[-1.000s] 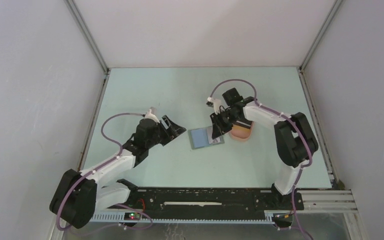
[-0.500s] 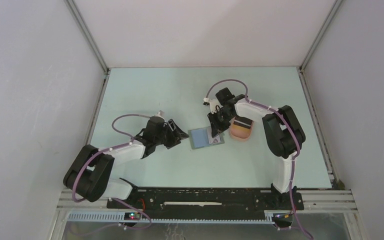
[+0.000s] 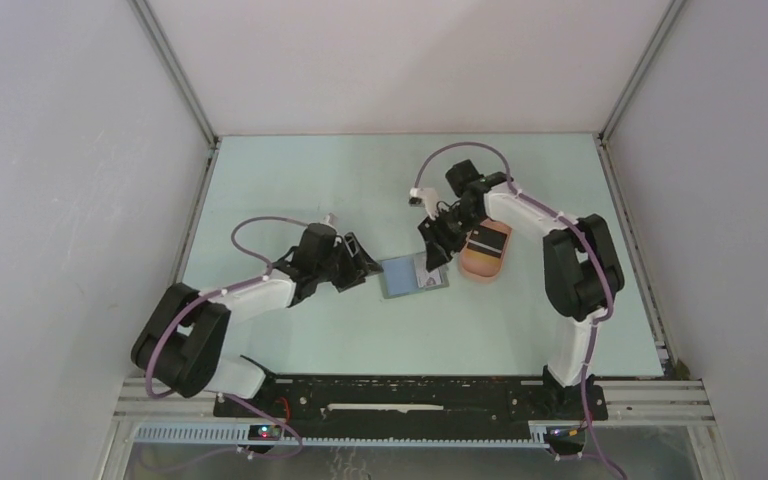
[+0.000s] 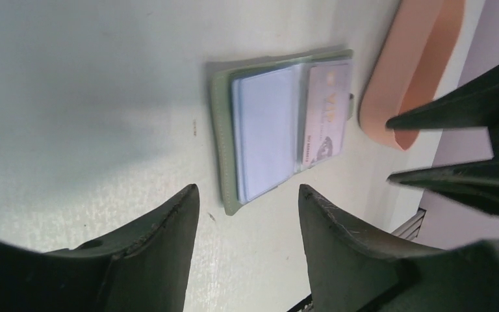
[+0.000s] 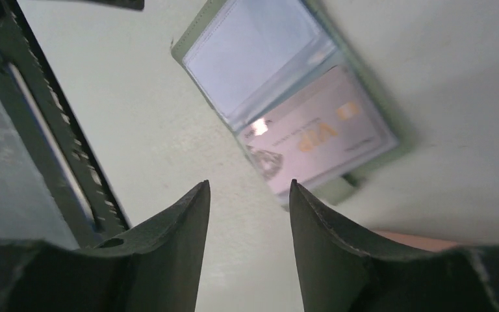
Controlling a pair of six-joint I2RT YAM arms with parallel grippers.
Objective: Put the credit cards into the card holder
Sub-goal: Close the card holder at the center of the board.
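Observation:
The card holder (image 3: 412,277) lies open on the table, grey-green with clear sleeves (image 4: 265,130). A silvery credit card (image 5: 318,140) marked VIP sits in its right half (image 4: 325,116). My right gripper (image 5: 249,183) hovers open just above that half's edge (image 3: 434,251), holding nothing. My left gripper (image 4: 247,190) stands open at the holder's left edge (image 3: 369,267), low over the table and apart from it. A dark credit card (image 3: 488,243) lies in the pink tray.
The salmon-pink oval tray (image 3: 480,264) sits directly right of the holder, under the right arm (image 4: 422,58). The black rail of the arm bases (image 3: 410,395) runs along the near edge. Walls enclose the table on three sides.
The right gripper has opened and released the silvery card, which stays in the holder. The left gripper has moved down at the holder's left edge, and narrowed a little.

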